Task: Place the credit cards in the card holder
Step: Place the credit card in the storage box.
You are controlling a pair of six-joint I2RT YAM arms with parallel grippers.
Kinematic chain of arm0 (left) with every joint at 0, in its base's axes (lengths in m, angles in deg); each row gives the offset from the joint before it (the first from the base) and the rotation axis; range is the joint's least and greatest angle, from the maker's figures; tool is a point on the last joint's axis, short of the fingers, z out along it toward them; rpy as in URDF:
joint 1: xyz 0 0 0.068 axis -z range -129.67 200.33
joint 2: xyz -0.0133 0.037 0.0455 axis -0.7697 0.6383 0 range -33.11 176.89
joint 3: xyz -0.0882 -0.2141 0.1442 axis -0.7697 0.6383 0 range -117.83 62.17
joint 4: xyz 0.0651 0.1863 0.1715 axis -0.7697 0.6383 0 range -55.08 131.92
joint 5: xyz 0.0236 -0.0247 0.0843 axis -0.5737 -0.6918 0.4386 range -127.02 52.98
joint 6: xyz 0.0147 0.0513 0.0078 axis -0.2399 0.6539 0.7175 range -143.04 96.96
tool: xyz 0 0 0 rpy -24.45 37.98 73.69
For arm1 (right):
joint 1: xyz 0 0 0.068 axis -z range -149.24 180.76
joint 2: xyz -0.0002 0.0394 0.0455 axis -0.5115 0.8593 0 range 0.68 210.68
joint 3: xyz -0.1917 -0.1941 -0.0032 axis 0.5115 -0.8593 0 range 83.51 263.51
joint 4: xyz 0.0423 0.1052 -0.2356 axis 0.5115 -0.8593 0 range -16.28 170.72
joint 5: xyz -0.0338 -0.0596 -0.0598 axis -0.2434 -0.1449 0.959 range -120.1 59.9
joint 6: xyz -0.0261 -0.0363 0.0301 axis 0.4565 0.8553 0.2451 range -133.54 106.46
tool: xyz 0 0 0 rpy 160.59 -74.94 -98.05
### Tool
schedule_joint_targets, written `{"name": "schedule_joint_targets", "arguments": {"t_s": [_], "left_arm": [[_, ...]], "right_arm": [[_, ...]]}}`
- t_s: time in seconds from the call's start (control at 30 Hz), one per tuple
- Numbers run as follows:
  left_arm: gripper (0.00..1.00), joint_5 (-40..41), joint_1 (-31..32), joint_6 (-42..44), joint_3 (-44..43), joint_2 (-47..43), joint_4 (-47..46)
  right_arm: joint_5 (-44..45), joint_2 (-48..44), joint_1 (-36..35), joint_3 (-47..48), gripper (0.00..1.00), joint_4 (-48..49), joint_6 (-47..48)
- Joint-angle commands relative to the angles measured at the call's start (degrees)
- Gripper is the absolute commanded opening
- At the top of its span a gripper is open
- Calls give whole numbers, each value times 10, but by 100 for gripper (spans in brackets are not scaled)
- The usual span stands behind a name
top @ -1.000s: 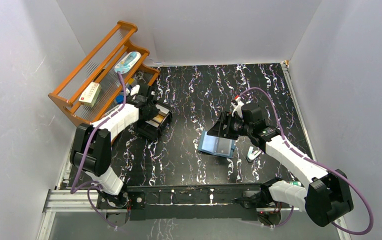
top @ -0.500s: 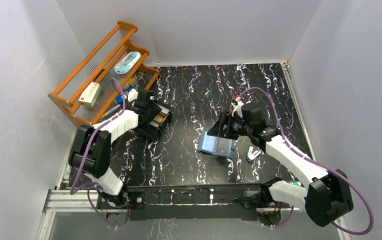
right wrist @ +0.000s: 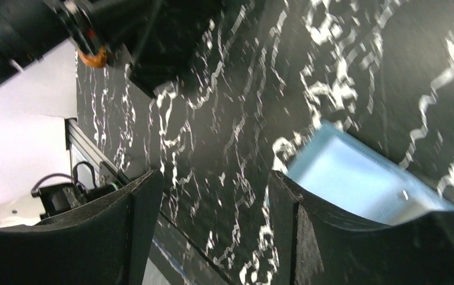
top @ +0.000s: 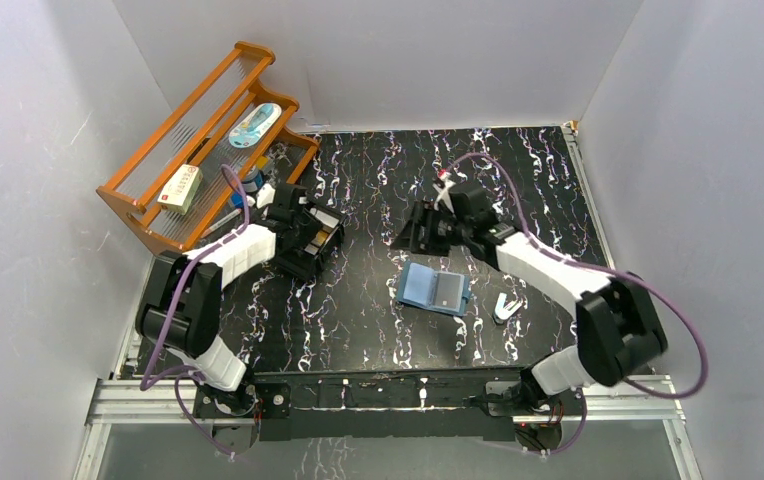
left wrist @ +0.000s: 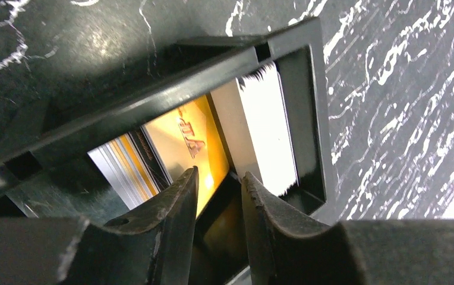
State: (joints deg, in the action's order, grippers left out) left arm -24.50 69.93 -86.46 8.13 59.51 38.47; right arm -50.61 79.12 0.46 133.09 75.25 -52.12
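Left gripper (left wrist: 218,175) hangs over an open-topped black plastic box (left wrist: 308,89) on the left part of the table. Its jaws are only narrowly parted, with nothing caught between them. Inside the box the credit cards (left wrist: 186,133) stand on edge: thin plastic rectangles, striped ones at the left, an orange-gold one in the middle, a whitish one at the right.

The step in hand looks like picking one card. To do it well, the fingers should straddle a single top edge, close firmly, then lift straight up so the card clears the box wall.

Near the middle of the table, well apart from the box, the small teal-blue card holder (top: 434,288) lies open, its paler blue pockets facing up. Just beyond it hovers the right gripper (right wrist: 213,178), jaws wide and empty.

The table (top: 378,180) is glossy black with white marble-like streaks; a card dropped flat there would probably be hard to pinch. Plain white walls close in three sides, and an orange wooden rack (top: 188,130) stands in the far left corner.
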Motion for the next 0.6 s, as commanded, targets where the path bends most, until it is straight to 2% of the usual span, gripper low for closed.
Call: {"name": "schedule_joint_targets", "arguments": {"t_s": [0.0, 0.2, 0.37, 0.57], "left_arm": [[30, -65, -3, 14, 9, -54, 5], [30, -131, -3, 9, 55, -113, 8], [29, -159, 1, 10, 96, -166, 25], [30, -179, 1, 28, 111, -185, 51]], "right_arm": [[24, 74, -27, 108, 71, 53, 11], [16, 191, -46, 213, 63, 54, 25], [17, 274, -60, 278, 62, 47, 32], [9, 377, -62, 388, 61, 15, 57]]}}
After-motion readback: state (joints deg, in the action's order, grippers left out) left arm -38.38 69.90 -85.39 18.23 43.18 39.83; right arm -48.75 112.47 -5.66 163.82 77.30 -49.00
